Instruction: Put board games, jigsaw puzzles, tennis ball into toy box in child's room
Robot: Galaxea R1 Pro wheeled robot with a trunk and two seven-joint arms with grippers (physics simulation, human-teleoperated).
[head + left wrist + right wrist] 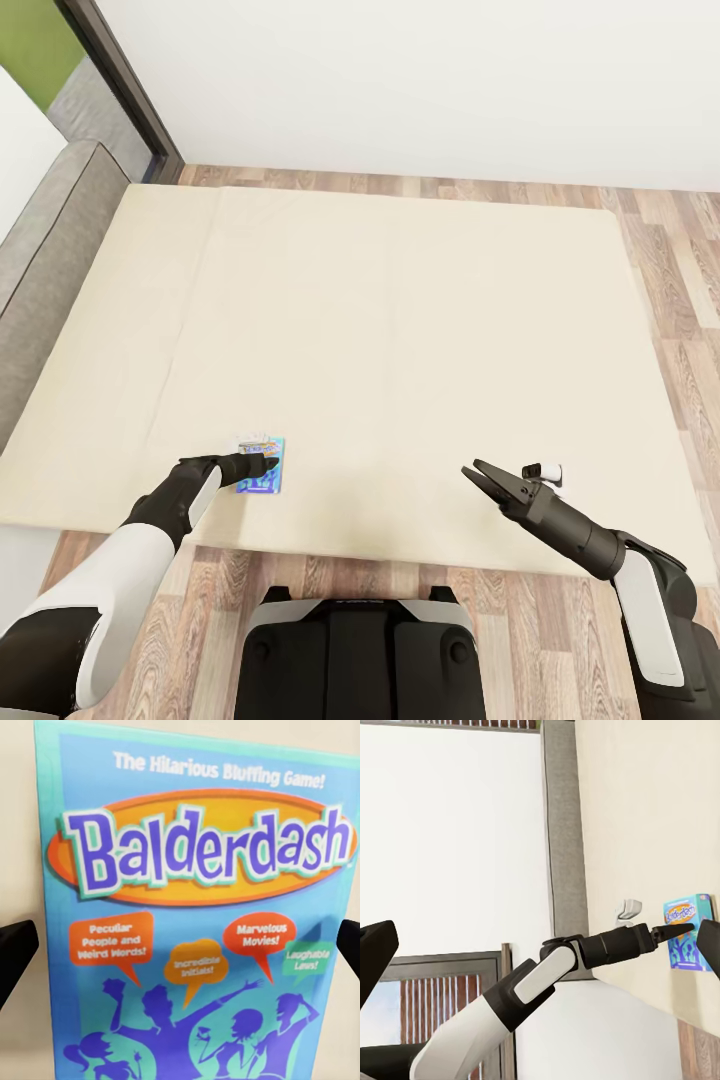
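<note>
We see the board game (pixel 261 466) lying flat on the bed (pixel 420 330), near its front edge and toward our left. Our left gripper (pixel 262 464) hangs right over it; our right gripper (pixel 476 474) sits well apart, over the bed's right front.

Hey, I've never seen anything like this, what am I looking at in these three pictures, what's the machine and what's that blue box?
This is a simulated two-armed robot on a wheeled base, steered by a person. The large picture comes from a camera on its head, looking down over both arms at a wide beige bed on a wood-plank floor. The other two come from cameras near each gripper, the two-fingered claw at the end of an arm.

The blue box is a small board game titled Balderdash, lying flat near the bed's front edge. The left gripper is over it with its fingers spread to either side of the box; they have not closed on it. The right gripper is open and holds nothing, hovering above the bed. Its camera looks sideways across at the left arm and the same box.
</note>
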